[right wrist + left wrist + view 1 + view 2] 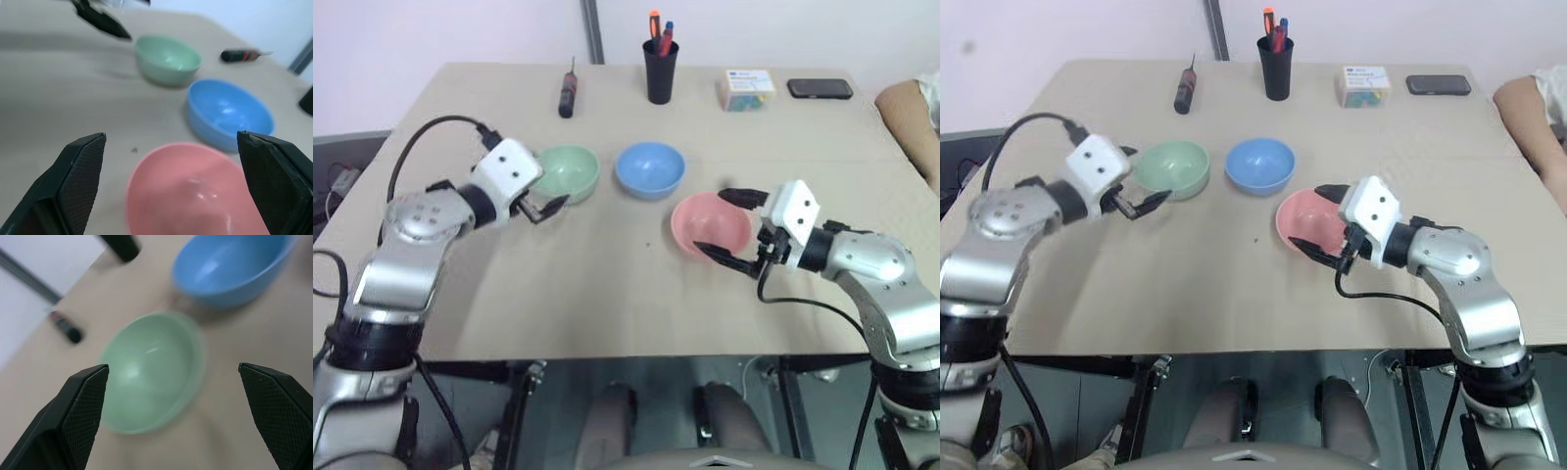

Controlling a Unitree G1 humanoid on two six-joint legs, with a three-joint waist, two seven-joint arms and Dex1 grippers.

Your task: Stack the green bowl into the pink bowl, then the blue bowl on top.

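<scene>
Leftmost, the left gripper (pixel 540 201) hangs with its fingers spread wide at the near-left rim of the green bowl (pixel 567 173), its far finger partly hidden behind the wrist housing. Just beside that sits the blue bowl (pixel 649 168), empty. Nearer and rightward, the pink bowl (pixel 707 224) stands on the table (pixel 607 284), its right edge partly covered by the right gripper (pixel 731 227), whose fingers are parted around that edge without clamping it.

Readable text: none.
Small box (pixel 746 89) near the table's far edge: bears a blue label patch, lettering too small to read.
Phone (pixel 819 88) at the far right corner: blank.
</scene>
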